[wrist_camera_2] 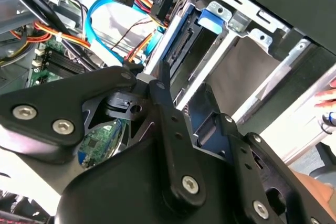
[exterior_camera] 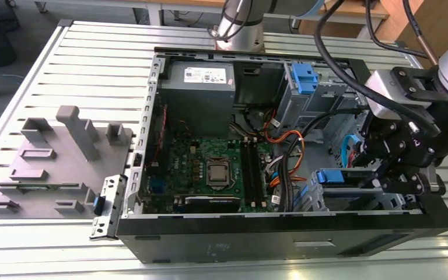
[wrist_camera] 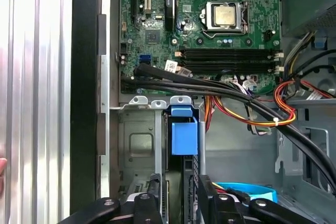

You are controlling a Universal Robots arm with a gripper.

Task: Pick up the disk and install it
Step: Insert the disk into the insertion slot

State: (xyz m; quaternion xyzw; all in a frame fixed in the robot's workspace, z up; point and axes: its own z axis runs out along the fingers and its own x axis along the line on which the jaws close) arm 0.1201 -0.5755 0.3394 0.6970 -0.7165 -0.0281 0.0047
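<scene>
One disk [wrist_camera: 184, 136], edge-on as a dark slab with a blue plastic end tab, stands in the grey drive cage [wrist_camera: 137, 150], below the open claw [wrist_camera: 178, 195], tab farthest from it, toward the motherboard [wrist_camera: 210, 51].

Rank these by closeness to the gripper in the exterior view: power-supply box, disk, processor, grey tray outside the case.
1. The disk, beside the gripper, at the exterior view's right.
2. The processor, in the middle of the case.
3. The power-supply box, at the case's upper part.
4. The grey tray, outside the case, at the exterior view's left.
</scene>
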